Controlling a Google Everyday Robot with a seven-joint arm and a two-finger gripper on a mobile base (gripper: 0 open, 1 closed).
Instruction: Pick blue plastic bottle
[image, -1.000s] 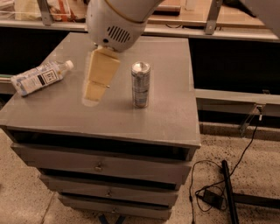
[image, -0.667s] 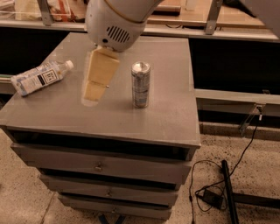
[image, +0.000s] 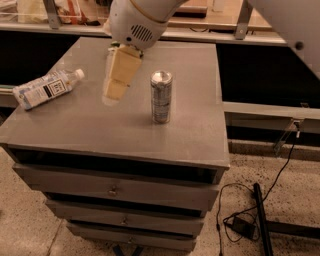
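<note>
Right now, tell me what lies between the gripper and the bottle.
Only bare tabletop, as the camera view shows. The gripper hangs above it beside the can; the bottle lies flat near the edge.

Left of the shiny metal can (image: 161, 96) you see the matt cream gripper (image: 114, 93) and, farther left, the glossy blue plastic bottle (image: 47, 88).

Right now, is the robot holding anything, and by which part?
Nothing is held. The end effector hangs above the table, between the lying bottle and the standing can, touching neither.
</note>
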